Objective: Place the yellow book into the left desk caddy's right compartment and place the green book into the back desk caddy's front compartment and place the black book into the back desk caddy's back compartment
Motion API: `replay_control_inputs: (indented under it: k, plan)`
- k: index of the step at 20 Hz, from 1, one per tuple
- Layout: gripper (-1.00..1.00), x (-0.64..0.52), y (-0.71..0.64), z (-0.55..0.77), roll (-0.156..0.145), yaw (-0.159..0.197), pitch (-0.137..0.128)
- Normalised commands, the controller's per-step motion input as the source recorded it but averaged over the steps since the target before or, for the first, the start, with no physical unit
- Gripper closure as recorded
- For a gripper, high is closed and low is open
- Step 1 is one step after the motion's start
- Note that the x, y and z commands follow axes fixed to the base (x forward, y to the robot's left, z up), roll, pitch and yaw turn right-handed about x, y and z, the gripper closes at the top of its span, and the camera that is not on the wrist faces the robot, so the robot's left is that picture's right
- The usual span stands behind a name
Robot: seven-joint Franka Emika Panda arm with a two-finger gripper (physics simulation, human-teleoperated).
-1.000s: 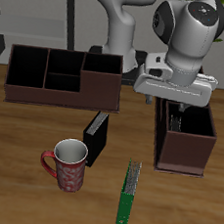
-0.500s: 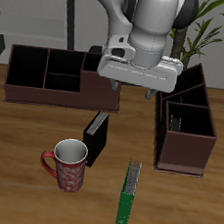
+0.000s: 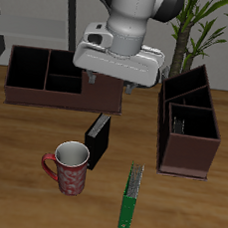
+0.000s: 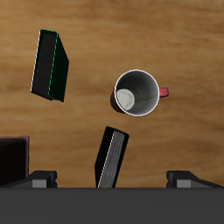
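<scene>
The black book stands on edge at the middle of the table, in front of the back desk caddy. My gripper hangs open and empty above and just behind it, fingertips wide apart. Nearer the front edge lies the green book. The left desk caddy stands off to the side. A thin pale edge shows in one of its compartments. The yellow book is hidden, and I cannot tell whether that edge belongs to it.
A red patterned mug stands beside the black book, toward the front edge. A potted plant rises behind the left desk caddy. The back caddy's compartments look dark and empty.
The arm has swung from above the left desk caddy across to the middle of the table, over the black book. The books and mug have not moved.
</scene>
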Motion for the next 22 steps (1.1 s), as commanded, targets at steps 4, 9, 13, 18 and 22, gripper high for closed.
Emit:
replay_control_inputs:
  k: [4, 9, 13, 18, 22]
  plan:
    - [-1.00, 0.37, 0.15, 0.21, -0.011, -0.024, -0.002]
    - [-1.00, 0.44, 0.49, 0.03, -0.026, 0.009, 0.002]
    - [-1.00, 0.36, 0.56, -0.13, 0.026, -0.010, 0.004]
    - [-1.00, 0.52, 0.45, -0.20, 0.019, -0.007, 0.008]
    - [-1.00, 0.36, 0.29, -0.18, 0.029, 0.001, 0.006]
